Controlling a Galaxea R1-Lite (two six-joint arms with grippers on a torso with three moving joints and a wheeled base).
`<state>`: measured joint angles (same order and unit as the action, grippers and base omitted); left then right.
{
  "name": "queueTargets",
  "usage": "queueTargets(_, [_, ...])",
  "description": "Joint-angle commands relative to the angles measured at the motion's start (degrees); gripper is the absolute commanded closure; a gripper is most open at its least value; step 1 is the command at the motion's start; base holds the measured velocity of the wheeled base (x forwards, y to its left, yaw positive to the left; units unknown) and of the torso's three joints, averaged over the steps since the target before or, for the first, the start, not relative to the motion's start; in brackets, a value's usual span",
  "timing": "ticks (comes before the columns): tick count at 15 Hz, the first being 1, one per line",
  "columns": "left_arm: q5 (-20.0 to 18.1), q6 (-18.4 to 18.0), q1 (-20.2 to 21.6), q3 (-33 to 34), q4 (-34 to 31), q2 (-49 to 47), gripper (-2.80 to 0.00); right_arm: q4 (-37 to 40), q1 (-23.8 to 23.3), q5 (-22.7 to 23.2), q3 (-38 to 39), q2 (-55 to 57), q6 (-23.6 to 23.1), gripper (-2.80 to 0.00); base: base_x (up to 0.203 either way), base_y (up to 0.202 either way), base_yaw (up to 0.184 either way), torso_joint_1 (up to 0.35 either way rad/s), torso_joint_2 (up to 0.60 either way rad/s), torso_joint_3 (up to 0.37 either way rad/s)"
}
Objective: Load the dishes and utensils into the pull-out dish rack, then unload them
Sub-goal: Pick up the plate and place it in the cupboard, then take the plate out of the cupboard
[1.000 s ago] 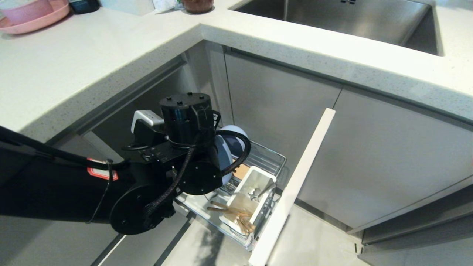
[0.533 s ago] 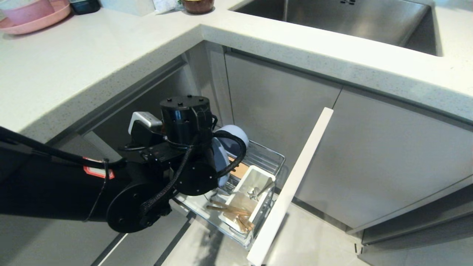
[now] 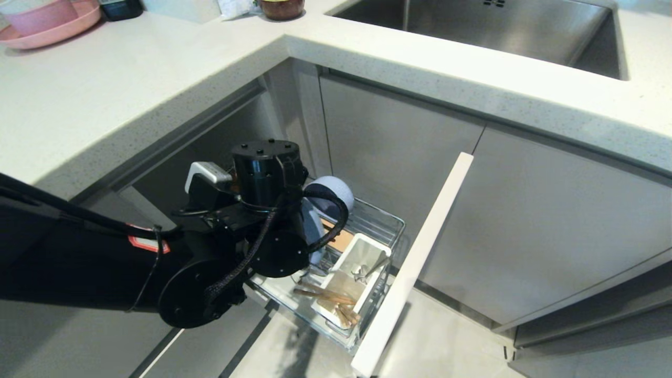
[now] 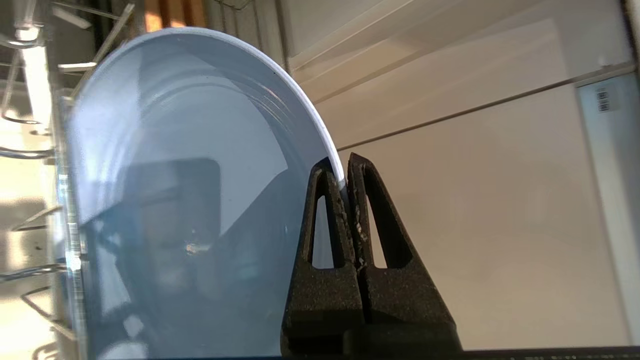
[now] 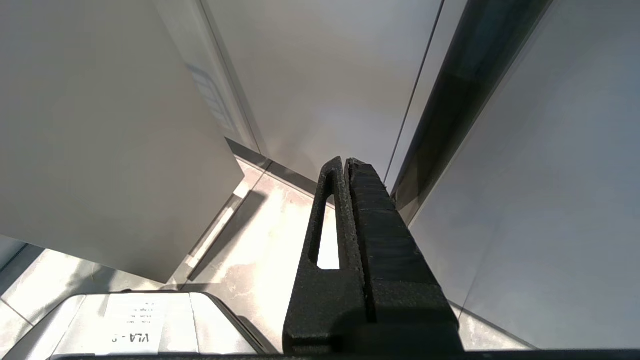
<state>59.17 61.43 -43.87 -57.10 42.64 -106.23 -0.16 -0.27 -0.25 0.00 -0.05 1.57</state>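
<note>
Down below the corner of the counter (image 3: 157, 84), the pull-out dish rack (image 3: 386, 223) stands drawn out from the cabinets, its pale front panel (image 3: 415, 262) angled toward the floor. The left arm reaches into it from the left, and the left claw (image 4: 346, 172) is pinched tight on the rim of the pale blue plate (image 4: 190, 165), one finger on each face of the edge. The plate stands on edge among the chrome wire prongs (image 4: 30, 150), tilted a little; from the head view only a sliver of it (image 3: 313, 231) shows behind the arm's wrist. Just behind it, deeper in the rack, the small pale blue bowl (image 3: 333, 190) sits on its side. Nearer the front panel the white cutlery caddy (image 3: 362, 270) holds the silver spoon (image 3: 367, 272) in one compartment, while the wooden chopsticks (image 3: 328, 299) lie slanted across the other end, their tips poking out over the caddy's edge. A strip of wood (image 3: 342, 240) shows between the plate and the caddy.

The right claw (image 5: 345, 170) hangs parked beside the cabinet fronts, fingers pressed together on nothing, well away from the rack. Up on the counter's far left corner a pink plate (image 3: 52, 29) sits, and the steel sink (image 3: 472, 26) lies to the right.
</note>
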Motion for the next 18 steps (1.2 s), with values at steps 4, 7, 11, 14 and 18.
queueTargets(4, [0.2,0.4,0.0,0.0,0.2,-1.0,-2.80,0.0,0.0,0.0,0.1,-0.2,0.0,0.00,0.000,0.000,0.000,0.000,0.00,0.000])
queueTargets(7, [0.2,0.3,-0.1,0.0,0.2,-0.5,-2.80,0.0,0.0,0.0,0.1,-0.2,0.0,0.00,0.000,0.000,0.000,0.000,0.00,0.000])
queueTargets(11, [0.2,1.0,-0.2,-0.2,-4.1,0.8,-2.80,0.0,0.0,0.0,0.1,-0.2,0.0,0.00,0.000,0.000,0.000,0.000,0.00,0.000])
queueTargets(14, [0.2,1.5,-1.1,-0.4,-8.3,3.5,-2.80,0.0,0.0,0.0,0.1,-0.2,0.0,0.00,0.000,0.000,0.000,0.000,0.00,0.000])
queueTargets(18, [0.2,1.6,-4.1,-1.5,-16.6,9.0,-2.80,0.0,0.0,0.0,0.1,-0.2,0.0,0.00,0.000,0.000,0.000,0.000,0.00,0.000])
